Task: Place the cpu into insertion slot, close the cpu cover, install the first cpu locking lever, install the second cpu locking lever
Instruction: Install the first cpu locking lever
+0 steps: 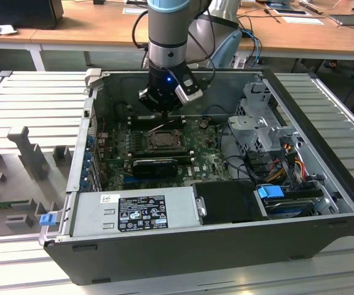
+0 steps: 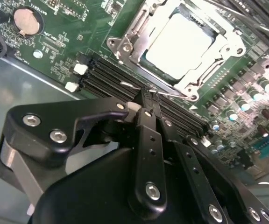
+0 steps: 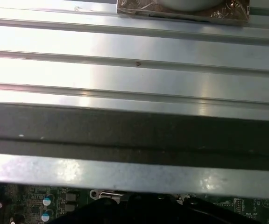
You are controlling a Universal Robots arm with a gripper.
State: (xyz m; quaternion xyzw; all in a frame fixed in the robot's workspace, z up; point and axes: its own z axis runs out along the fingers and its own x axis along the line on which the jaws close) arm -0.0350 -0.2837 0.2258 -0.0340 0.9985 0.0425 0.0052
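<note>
The cpu [image 2: 181,44] lies flat in the insertion slot [image 1: 163,139], its pale metal top showing through the cut-out of the cpu cover [image 2: 133,39], which looks folded down over it. Along the slot's edge that faces the memory slots [image 2: 111,77] runs a thin bright wire, by my reading a locking lever [image 2: 169,92], not yet tucked under its catch as far as I can tell. The claw [image 2: 149,95] is pressed together, its tips right at that wire just outside the slot; whether they touch it or pinch it I cannot tell.

The step in hand seems to be the lever work. To do it well, the tips should bear on the wire itself and not on the cover frame, press straight toward the green board [image 2: 69,32], then sweep sideways under the hook, slowly. In the exterior view the arm stands over the slot, inside the open computer case [image 1: 324,184] on the ribbed counter [image 1: 29,92].
</note>
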